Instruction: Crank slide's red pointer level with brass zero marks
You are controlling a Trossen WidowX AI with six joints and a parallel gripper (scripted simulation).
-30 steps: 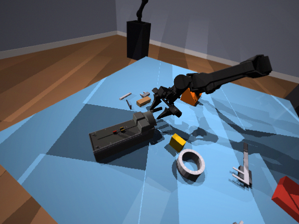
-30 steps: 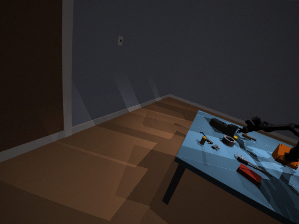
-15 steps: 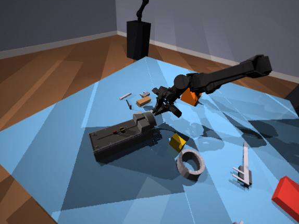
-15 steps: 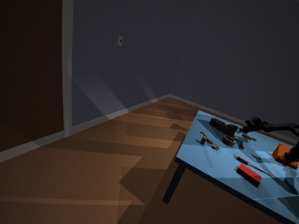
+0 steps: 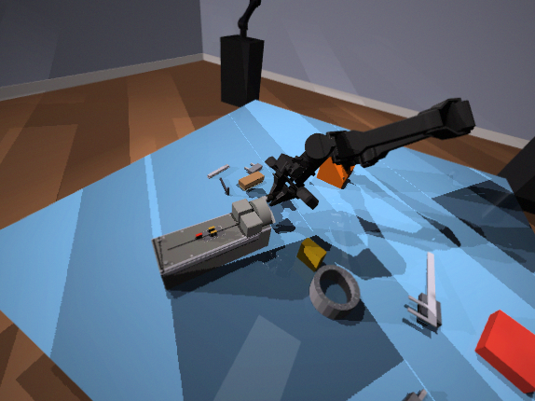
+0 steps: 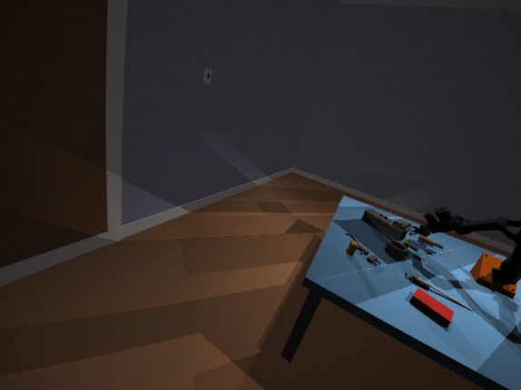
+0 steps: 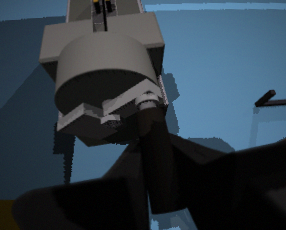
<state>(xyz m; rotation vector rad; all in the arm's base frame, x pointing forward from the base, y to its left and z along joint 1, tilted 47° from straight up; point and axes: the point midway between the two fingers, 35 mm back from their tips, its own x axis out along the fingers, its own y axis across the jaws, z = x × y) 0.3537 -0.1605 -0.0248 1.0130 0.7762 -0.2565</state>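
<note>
The grey machine lies on the blue table, with its round drum towards the arm. The red pointer on its slide stands apart from the brass zero marks, on the side away from the crank. The marks also show at the top of the wrist view; the pointer is not visible there. The crank's pale arm carries a dark cylindrical handle, at the right of the drum in the wrist view. My gripper is shut on the handle. The fingers hide most of the handle in the top view.
A yellow block and a grey ring lie beside the machine. A tan block and small tools lie behind it. A caliper and a red block are farther off. An orange mount supports my arm.
</note>
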